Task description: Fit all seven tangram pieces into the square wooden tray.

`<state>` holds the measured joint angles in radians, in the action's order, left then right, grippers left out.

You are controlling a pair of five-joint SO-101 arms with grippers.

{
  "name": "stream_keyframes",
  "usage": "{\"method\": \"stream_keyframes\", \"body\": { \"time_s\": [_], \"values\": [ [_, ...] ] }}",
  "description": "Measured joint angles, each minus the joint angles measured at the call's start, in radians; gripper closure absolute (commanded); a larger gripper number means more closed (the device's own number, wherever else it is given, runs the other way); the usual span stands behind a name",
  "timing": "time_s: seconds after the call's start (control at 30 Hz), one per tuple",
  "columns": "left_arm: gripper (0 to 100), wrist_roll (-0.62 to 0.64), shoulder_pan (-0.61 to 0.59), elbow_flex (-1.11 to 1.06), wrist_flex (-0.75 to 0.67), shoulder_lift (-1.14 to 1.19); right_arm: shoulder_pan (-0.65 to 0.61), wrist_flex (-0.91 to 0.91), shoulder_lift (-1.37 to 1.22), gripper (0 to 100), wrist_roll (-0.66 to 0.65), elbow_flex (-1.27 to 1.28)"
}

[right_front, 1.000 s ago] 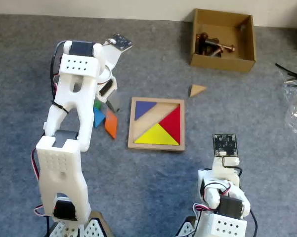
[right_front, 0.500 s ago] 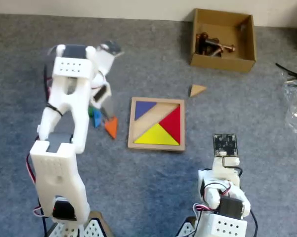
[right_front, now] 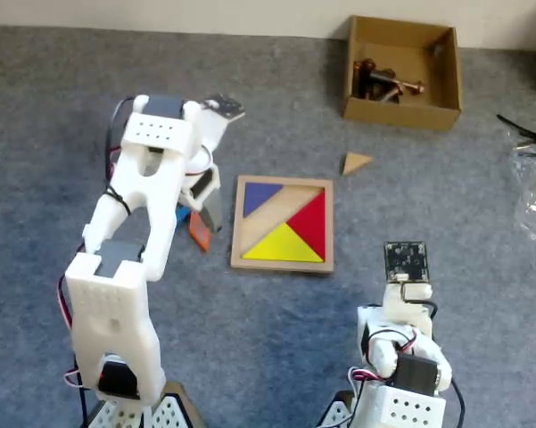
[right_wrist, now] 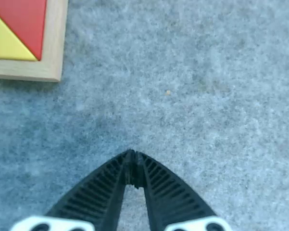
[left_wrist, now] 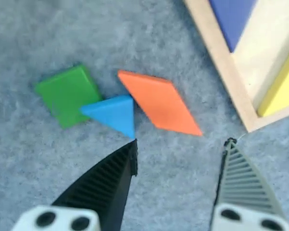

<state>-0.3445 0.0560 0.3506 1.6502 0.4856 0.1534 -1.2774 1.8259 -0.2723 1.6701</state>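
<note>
- The square wooden tray lies flat on the grey felt-covered worktop, about midway between the two arms.
- Three pieces sit inside the tray. A dark blue triangle fills the far corner on the left arm's side. A red triangle lies along the side facing the right arm. A large yellow triangle lies along the near edge.
- A diagonal band of bare wood shows between the dark blue triangle and the other two.
- Three loose pieces lie close together on the felt, just beside the tray on the left arm's side: a green square, a small light blue triangle and an orange parallelogram.
- The light blue triangle lies between the other two and touches both.
- The left gripper hangs above this group with its jaws spread wide and nothing between them. The black jaw tip is just beside the light blue triangle's point, and the grey jaw tip is near the tray's corner.
- The right gripper points at bare felt near the tray's near corner, with its jaws pressed together and empty.
- A small tan wooden triangle lies alone beyond the tray's far corner.
- Past it stands an open cardboard box holding brown metal parts.
</note>
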Motion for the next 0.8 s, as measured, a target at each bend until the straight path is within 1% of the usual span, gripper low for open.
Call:
{"method": "stream_keyframes", "body": {
  "time_s": [0.13,0.27,0.4,0.43,0.6,0.8],
  "values": [
    [74,0.012,0.017,-0.031,-0.054,0.000,0.000,0.000,0.000,99.3,0.000,0.000],
    [74,0.077,0.018,-0.083,-0.107,0.000,0.000,0.000,0.000,99.3,0.000,0.000],
    [74,0.144,0.017,-0.095,-0.120,0.000,0.000,0.000,0.000,99.3,0.000,0.000],
    [74,0.158,0.018,-0.095,-0.120,0.000,0.000,0.000,0.000,99.3,0.000,0.000],
    [83,0.184,0.018,-0.095,-0.161,0.048,0.000,0.000,0.000,99.3,0.000,0.000],
    [84,0.189,0.017,-0.095,-0.169,0.078,0.000,0.000,0.000,99.3,0.000,0.000]
  ]
}}
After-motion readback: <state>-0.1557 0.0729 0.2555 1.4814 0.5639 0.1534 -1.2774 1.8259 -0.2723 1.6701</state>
